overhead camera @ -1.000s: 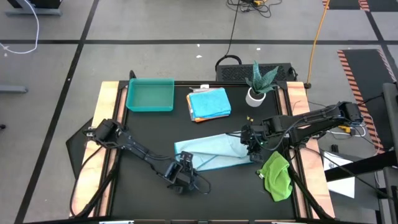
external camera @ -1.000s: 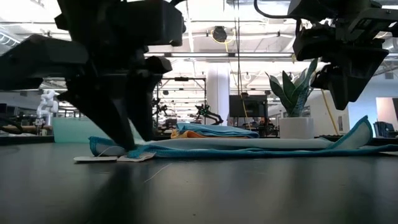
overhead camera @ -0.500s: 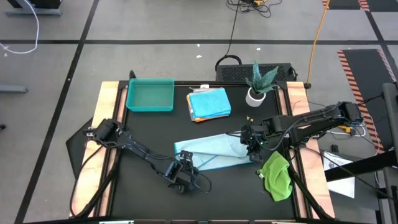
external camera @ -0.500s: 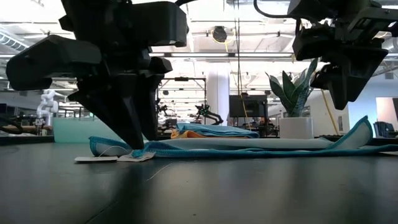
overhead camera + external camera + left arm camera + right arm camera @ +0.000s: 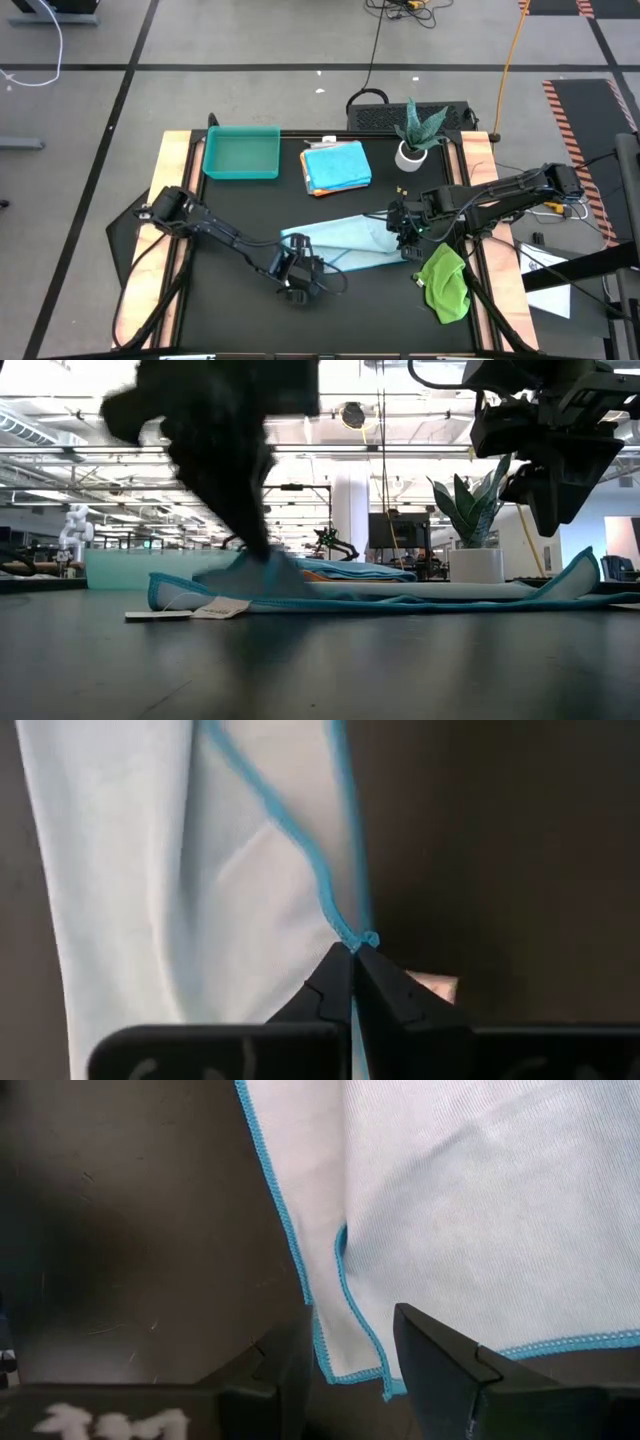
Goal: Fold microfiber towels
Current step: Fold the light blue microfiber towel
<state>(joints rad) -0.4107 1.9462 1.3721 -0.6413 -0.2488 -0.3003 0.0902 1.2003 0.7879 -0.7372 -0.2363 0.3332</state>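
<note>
On the black tabletop point(image 5: 240, 205), centre frame, the left gripper point(image 5: 303, 272) pinches the pale blue towel point(image 5: 350, 240) corner, the right gripper point(image 5: 408, 232) hovers with jaws spread; next, likely fold across.

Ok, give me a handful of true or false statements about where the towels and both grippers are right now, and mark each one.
1. The left gripper is shut on the pale blue towel's edge. True.
2. The green towel lies inside the teal tray. False: it lies near the table's right edge, and the tray holds no towel.
3. The right gripper is open above the pale blue towel. True.
4. The potted plant has tipped over. False: it stands upright.
</note>
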